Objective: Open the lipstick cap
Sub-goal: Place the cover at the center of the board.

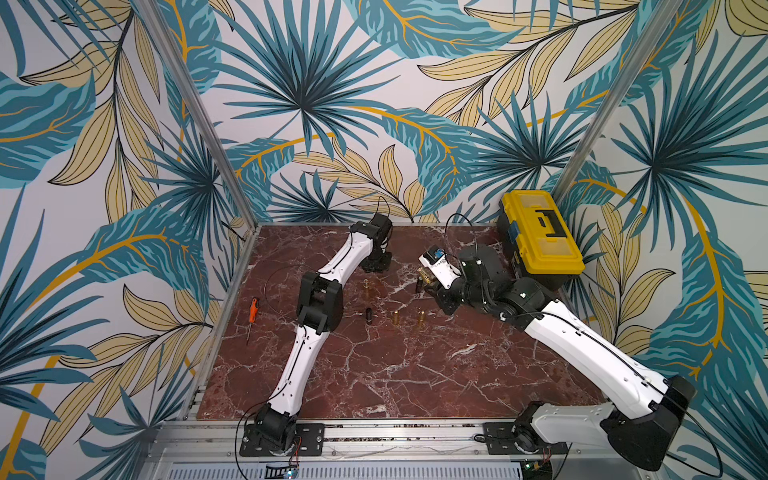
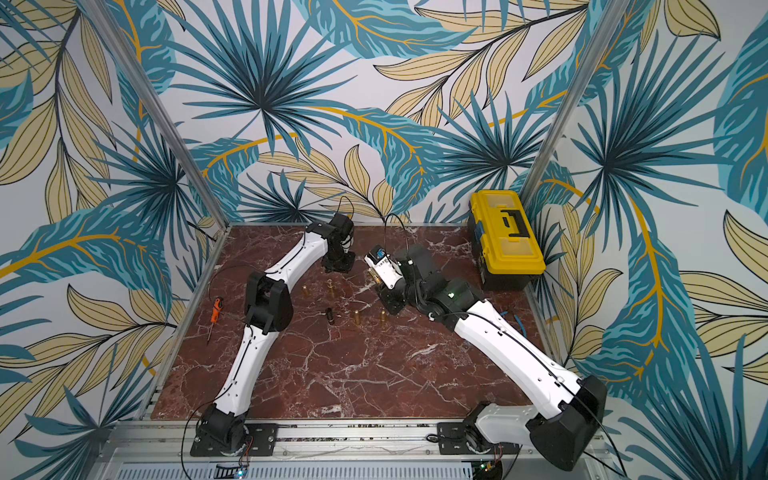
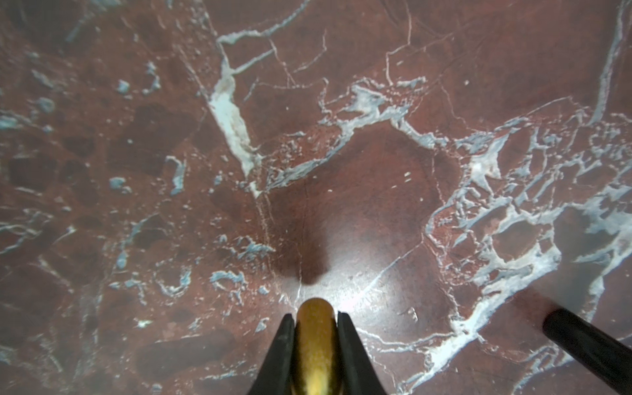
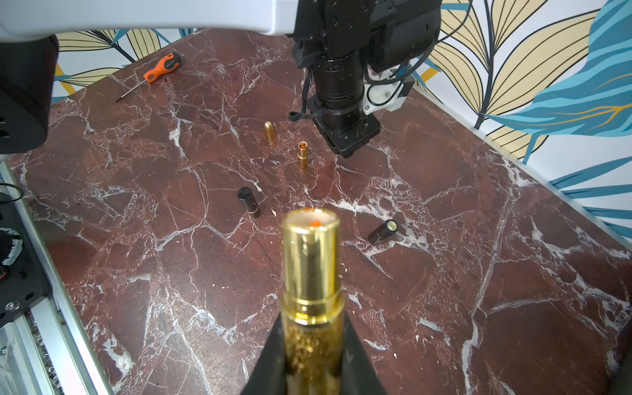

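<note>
The gold lipstick body (image 4: 310,260) stands out of my right gripper (image 4: 312,316), which is shut on its glittery base. Its top is uncovered, with an orange tip showing inside. The rounded gold lipstick cap (image 3: 314,342) is separate from it, and my left gripper (image 3: 315,316) is shut on that cap close above the marble. In both top views the left gripper (image 1: 376,266) points down at the back of the table. The right gripper (image 1: 426,276) is a short way to its right, with the body in it.
On the red marble table (image 1: 374,374) stand a gold cap (image 4: 269,131), an uncapped gold lipstick (image 4: 302,155) and a black lipstick (image 4: 249,201). Another black tube (image 4: 383,232) lies nearby. An orange screwdriver (image 1: 253,309) lies at the left edge. A yellow toolbox (image 1: 540,232) fills the back right corner.
</note>
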Motion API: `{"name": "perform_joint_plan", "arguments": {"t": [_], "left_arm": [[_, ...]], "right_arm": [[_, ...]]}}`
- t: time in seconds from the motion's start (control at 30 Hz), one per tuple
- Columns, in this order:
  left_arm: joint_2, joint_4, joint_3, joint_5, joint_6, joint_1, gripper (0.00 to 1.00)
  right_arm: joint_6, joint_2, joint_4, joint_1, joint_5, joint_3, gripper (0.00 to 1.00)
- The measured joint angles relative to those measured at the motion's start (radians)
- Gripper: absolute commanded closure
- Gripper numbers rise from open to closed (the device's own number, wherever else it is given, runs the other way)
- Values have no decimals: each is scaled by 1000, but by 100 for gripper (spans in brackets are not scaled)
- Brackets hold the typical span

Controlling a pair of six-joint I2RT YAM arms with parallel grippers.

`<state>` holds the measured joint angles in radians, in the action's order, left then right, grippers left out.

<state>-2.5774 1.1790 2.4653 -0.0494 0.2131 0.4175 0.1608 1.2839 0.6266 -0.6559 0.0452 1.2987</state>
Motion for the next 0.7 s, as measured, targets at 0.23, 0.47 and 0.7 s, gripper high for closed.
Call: {"name": "perform_joint_plan", "arguments": {"t": [0.23,0.47,0.7], "left_arm": [[-6,-10,-7,-3,-1,0,85],[-8,-12,-39,-3,-1,1,80],[-8,-13,-41,-3,-6,1,56]], "right_arm": [[0,1,0,0,0,-11,98],[-3,1,0,0,0,-12,97],[-7,1,0,0,1,-16,94]]}}
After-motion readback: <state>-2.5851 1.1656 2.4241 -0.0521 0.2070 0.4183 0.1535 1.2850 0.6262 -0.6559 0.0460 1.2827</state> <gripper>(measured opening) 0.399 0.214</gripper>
